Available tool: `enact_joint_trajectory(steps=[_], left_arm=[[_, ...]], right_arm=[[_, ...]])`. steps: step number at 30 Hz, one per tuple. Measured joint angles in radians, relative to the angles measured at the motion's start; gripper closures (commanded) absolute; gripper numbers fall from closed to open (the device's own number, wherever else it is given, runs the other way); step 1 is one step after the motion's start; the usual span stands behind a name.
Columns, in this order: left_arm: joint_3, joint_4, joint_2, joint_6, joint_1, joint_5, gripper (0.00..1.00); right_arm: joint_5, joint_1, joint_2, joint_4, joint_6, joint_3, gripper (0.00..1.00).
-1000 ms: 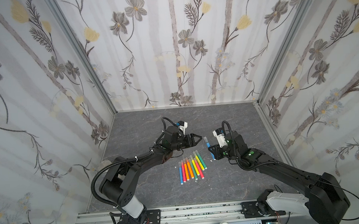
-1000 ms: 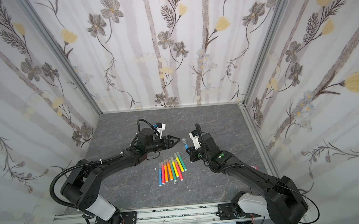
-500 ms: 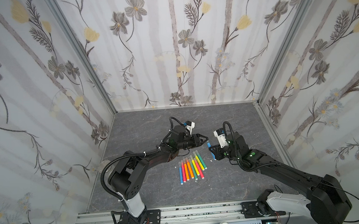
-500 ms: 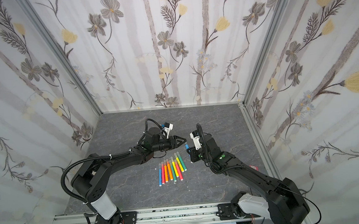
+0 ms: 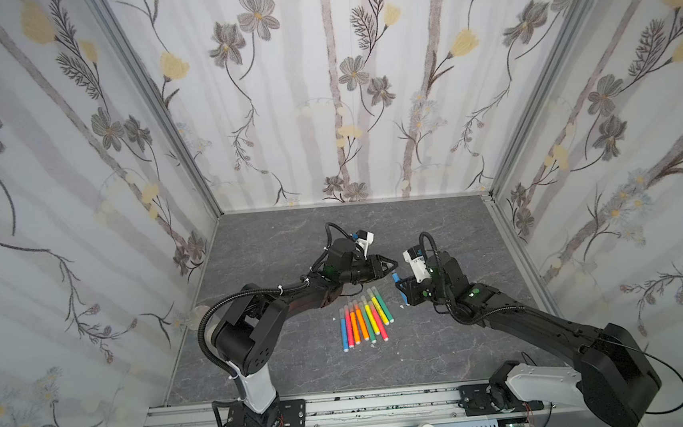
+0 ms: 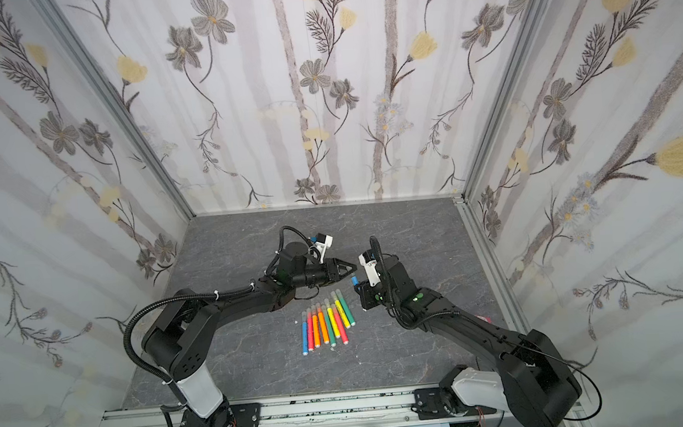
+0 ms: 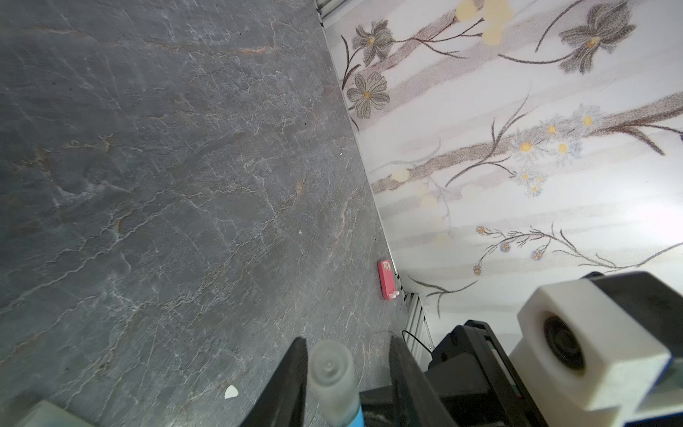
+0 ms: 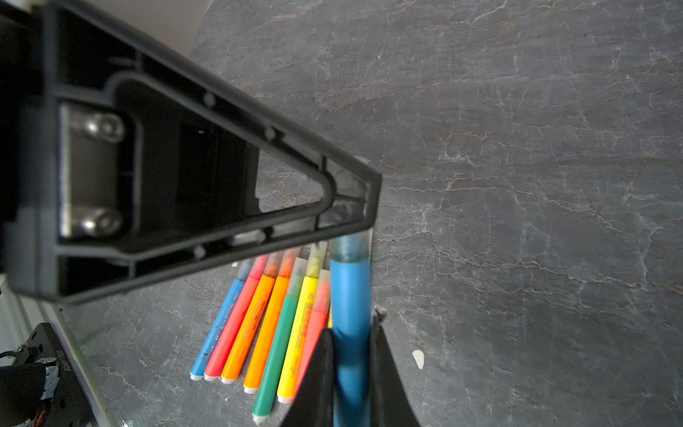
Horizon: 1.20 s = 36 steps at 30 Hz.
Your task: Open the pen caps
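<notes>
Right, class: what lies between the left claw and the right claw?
The blue pen: the right claw grips its barrel, and its whitish cap sits between the left claw's parted fingers. Both wrist views show it.

Left claw [image 7: 348, 345] brackets the pen cap [image 7: 330, 373], jaws apart.

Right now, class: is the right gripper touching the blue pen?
Touching. The right wrist view shows the right gripper shut on the blue pen, both jaws pressed against its barrel.
</notes>
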Motion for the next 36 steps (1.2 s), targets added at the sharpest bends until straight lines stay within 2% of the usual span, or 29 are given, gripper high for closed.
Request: enact_joint_trajectory(steps=[28, 36], left_arm=[[0.037, -0.010, 0.030, 0.005, -0.001, 0.005, 0.86], [0.037, -0.024, 0.022, 0.013, 0.000, 0.000, 0.87]], right_arm=[[0.007, -0.004, 0.021, 0.027, -0.011, 0.023, 0.97], [0.002, -0.005, 0.029, 0.026, -0.013, 0.029, 0.97]])
